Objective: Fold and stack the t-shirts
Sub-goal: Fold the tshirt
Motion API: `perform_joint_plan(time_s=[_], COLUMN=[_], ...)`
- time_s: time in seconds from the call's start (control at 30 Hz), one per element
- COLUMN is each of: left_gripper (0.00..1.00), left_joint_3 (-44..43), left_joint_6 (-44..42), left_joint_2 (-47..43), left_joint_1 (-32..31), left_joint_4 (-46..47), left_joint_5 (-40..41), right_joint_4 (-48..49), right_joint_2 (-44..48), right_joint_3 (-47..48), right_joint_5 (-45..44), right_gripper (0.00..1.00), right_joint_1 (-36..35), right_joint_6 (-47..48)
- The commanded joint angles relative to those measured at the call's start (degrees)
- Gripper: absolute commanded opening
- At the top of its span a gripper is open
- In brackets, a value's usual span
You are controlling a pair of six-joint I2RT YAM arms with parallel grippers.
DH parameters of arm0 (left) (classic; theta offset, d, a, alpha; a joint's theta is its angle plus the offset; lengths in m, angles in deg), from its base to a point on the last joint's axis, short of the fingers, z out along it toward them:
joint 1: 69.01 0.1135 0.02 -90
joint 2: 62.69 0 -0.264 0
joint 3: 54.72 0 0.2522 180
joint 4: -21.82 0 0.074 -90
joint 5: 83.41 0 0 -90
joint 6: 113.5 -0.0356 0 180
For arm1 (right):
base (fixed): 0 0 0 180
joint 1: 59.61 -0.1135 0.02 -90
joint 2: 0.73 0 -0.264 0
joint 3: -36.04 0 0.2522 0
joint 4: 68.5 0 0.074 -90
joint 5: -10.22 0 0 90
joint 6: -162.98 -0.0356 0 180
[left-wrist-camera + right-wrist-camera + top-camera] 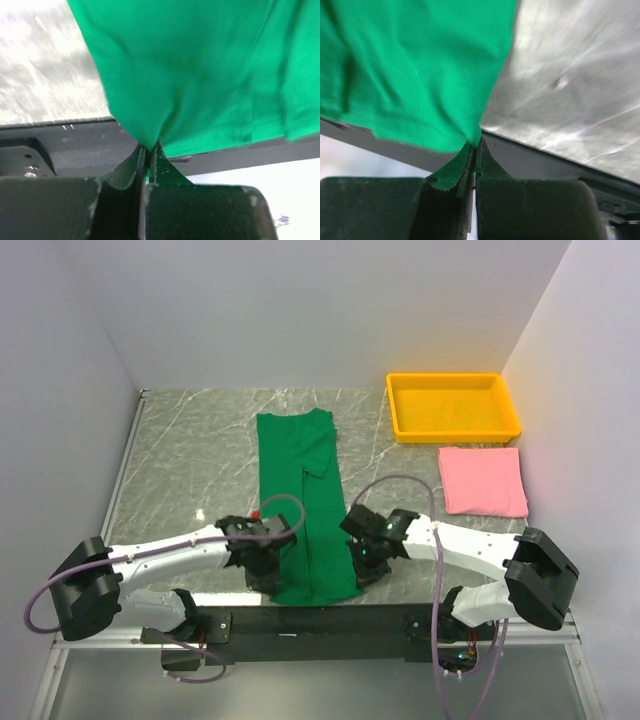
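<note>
The dark green t-shirt [303, 500] lies as a long narrow strip down the middle of the marble table, sides folded in. My left gripper [268, 575] is shut on its near left hem corner; the left wrist view shows green cloth [200, 75] pinched between the closed fingers [148, 155]. On the near right hem corner my right gripper [362, 565] is shut, with the cloth [415, 75] caught between its fingers [476, 150]. The pink t-shirt [483, 480] rests folded flat at the right.
A yellow plastic tray [453, 406] sits at the back right, just beyond the pink shirt. White walls close in the table on the left, back and right. A black rail [320, 618] runs along the near edge under the shirt's hem.
</note>
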State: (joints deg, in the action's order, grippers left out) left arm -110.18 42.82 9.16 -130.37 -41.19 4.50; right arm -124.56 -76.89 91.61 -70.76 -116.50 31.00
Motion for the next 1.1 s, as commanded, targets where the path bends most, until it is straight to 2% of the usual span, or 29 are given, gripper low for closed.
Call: perform_joint_plan(time_s=[0.0, 0.17, 0.27, 0.3, 0.43, 0.67, 1.07], left_gripper=[0.01, 0.01, 0.01, 0.01, 0.01, 0.01, 0.01], left_joint_3=[-4.5, -12.8, -19.7, -21.3, -28.3, -34.4, -32.9], left_joint_6=[-6.3, -17.9, -23.1, -24.0, -28.3, -30.6, -31.2], left_joint_2=[-0.2, 3.9, 8.6, 11.2, 17.1, 24.2, 29.5], left_joint_1=[7.6, 20.2, 23.9, 24.6, 28.1, 33.1, 36.5], left_joint_4=[0.4, 3.4, 3.3, 3.2, 3.7, 5.7, 12.8], left_joint_5=[0.8, 1.4, 1.9, 5.0, 7.5, 11.2, 12.0], right_joint_4=[-1.9, -2.1, -2.6, -2.7, -2.8, -1.2, 3.2], right_joint_2=[-0.7, -7.0, -12.6, -15.1, -20.9, -26.1, -32.5], right_joint_3=[7.1, 19.8, 27.5, 29.4, 37.9, 43.4, 46.8], right_joint_5=[-3.9, -7.5, -8.2, -8.8, -10.3, -10.5, -10.0], right_gripper=[0.0, 0.0, 0.0, 0.0, 0.0, 0.0, 0.0], right_joint_1=[5.3, 12.3, 15.1, 15.4, 17.3, 20.1, 23.0], right_joint_6=[5.4, 11.9, 15.3, 16.6, 19.1, 21.1, 23.5])
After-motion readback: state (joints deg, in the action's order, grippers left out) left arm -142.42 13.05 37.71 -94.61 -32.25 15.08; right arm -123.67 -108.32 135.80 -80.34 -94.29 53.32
